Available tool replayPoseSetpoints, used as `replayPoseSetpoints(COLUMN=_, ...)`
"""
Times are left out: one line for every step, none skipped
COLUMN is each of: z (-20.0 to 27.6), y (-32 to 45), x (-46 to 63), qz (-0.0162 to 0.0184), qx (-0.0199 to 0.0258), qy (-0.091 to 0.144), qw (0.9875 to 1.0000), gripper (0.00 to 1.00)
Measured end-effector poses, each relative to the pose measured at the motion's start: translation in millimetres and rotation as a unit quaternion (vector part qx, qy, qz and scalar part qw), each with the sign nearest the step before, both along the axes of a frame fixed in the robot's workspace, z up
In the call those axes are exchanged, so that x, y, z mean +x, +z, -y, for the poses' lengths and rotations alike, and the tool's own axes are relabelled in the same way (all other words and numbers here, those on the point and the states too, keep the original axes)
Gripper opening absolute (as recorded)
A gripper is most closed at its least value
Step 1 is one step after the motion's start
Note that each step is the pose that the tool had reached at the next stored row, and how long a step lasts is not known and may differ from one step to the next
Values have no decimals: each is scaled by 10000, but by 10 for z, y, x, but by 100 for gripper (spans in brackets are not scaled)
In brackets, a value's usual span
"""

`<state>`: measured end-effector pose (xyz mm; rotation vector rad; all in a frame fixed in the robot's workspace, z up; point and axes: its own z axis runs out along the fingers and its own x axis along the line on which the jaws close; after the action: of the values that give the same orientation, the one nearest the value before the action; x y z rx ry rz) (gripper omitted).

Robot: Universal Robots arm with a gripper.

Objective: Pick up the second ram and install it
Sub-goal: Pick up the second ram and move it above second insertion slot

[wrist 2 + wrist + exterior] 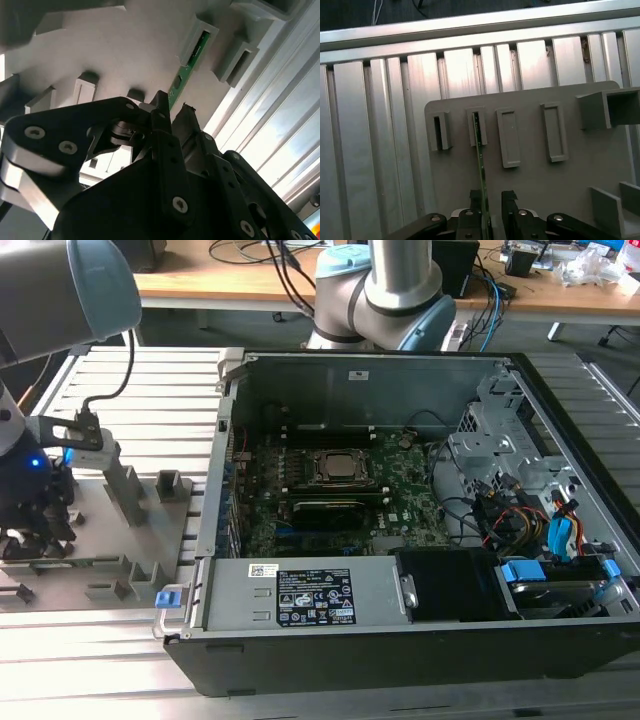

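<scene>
First wrist view: second ram (481,150), on edge, runs lengthwise between spread fingers (509,201).

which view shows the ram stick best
The first wrist view: the second ram stands edge-on in a slot of the grey fixture, reaching toward the open gripper. The second wrist view shows a short green stretch; in the exterior view it is too small to tell.

Soft light fills the exterior view (a small blue lamp (36,461) glows at nine o'clock). In the second wrist view the ribbed silver aluminium table (280,135) glares white.
</scene>
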<state>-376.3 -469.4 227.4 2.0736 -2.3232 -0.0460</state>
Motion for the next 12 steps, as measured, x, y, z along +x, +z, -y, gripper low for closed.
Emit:
replayPoseSetpoints(z=15, y=-41, x=0, qz=0, qx=0, qy=28, qw=10000, gripper=30)
replayPoseSetpoints(z=19, y=-62, x=0, qz=1, qx=1, qy=42, qw=10000, gripper=30)
replayPoseSetpoints(z=20, y=-80, x=-1, qz=1, qx=1, qy=56, qw=10000, gripper=30)
replayPoseSetpoints(z=21, y=-112, x=-1, qz=0, qx=0, qy=78, qw=10000, gripper=30)
replayPoseSetpoints(z=21, y=-153, x=0, qz=1, qx=0, qy=104, qw=9999, gripper=30)
replayPoseSetpoints(z=21, y=-189, x=0, qz=0, qx=0, qy=124, qw=9999, gripper=30)
replayPoseSetpoints(z=21, y=-209, x=0, qz=0, qx=0, qy=135, qw=9999, gripper=30)
replayPoseSetpoints(z=21, y=-227, x=0, qz=0, qx=0, qy=149, qw=9999, gripper=30)
replayPoseSetpoints(z=22, y=-239, x=0, qz=0, qx=0, qy=159, qw=9999, gripper=30)
replayPoseSetpoints(z=22, y=-249, x=0, qz=0, qx=0, qy=169, qw=9999, gripper=30)
replayPoseSetpoints(z=24, y=-258, x=0, qz=0, qx=2, qy=212, qw=9998, gripper=30)
replayPoseSetpoints(z=24, y=-261, x=0, qz=0, qx=7, qy=260, qw=9997, gripper=30)
